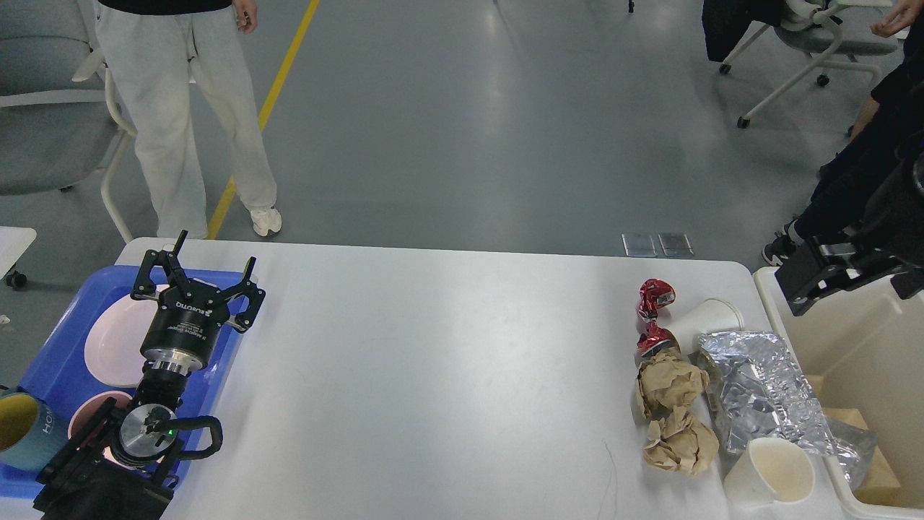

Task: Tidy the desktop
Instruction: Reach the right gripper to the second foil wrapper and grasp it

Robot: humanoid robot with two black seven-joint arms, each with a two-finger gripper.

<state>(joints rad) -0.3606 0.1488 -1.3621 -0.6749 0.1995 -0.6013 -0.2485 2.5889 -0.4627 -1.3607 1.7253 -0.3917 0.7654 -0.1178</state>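
At far left, blue tray (50,361) holding pink plate (115,339), with left gripper (209,278) poised above it, fingers spread wide and empty. Across the middle, bare stretch of white desktop (433,361). Toward the right edge, red wrappers (654,296), crumpled brown paper (671,379), foil sheet (765,390) and paper cups (772,473) clustered beside cream bin (852,325); above the bin's far left corner, right gripper (808,278), dark and blurred, opening impossible to tell.

Lab floor: grey concrete, yellow line (278,87), wheeled office chairs (801,43).
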